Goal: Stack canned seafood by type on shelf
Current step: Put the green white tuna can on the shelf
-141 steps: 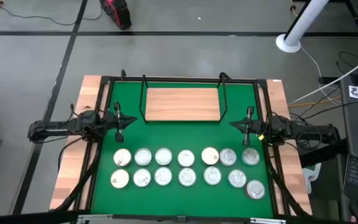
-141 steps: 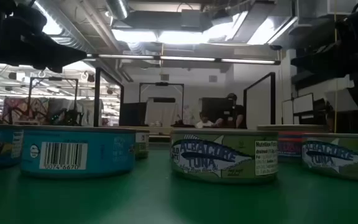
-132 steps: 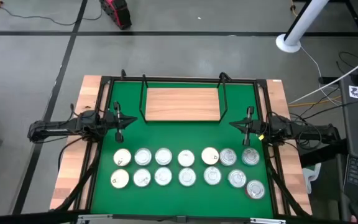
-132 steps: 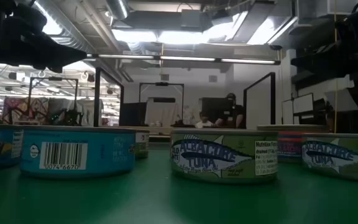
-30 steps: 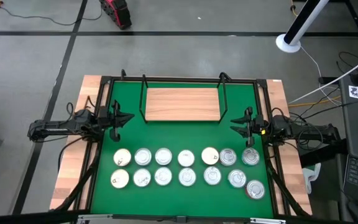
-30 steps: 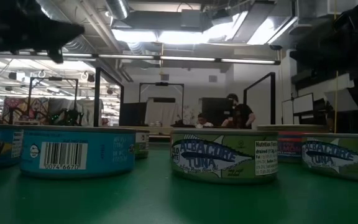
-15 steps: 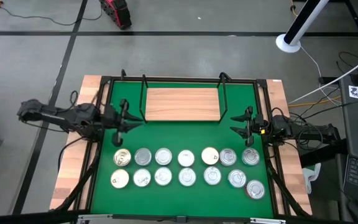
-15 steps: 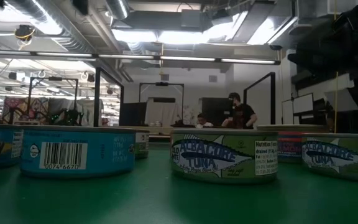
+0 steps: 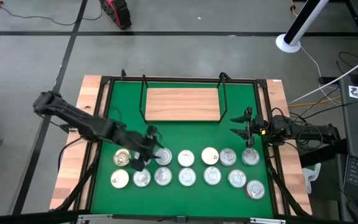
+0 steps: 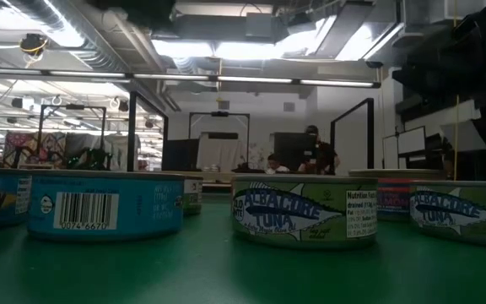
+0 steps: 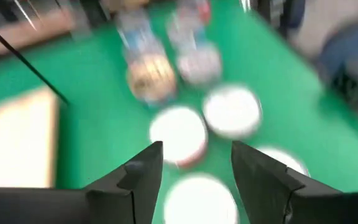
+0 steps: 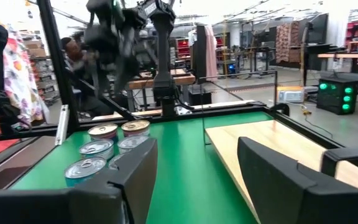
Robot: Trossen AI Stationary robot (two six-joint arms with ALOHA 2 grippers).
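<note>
Canned seafood (image 9: 186, 168) all on counter; shelf (image 9: 182, 104) bare, stacking not begun. Left gripper (image 9: 148, 151) over tins, right gripper (image 9: 243, 126) beside shelf, fingers wide, empty.

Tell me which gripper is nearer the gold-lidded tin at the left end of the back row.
Left. The left gripper hovers over the back row, just right of that gold-lidded tin. The right gripper waits at the mat's far right, beside the shelf.

left gripper (image 9: 146, 151) fingers apart, right gripper (image 9: 242, 126) fingers apart
</note>
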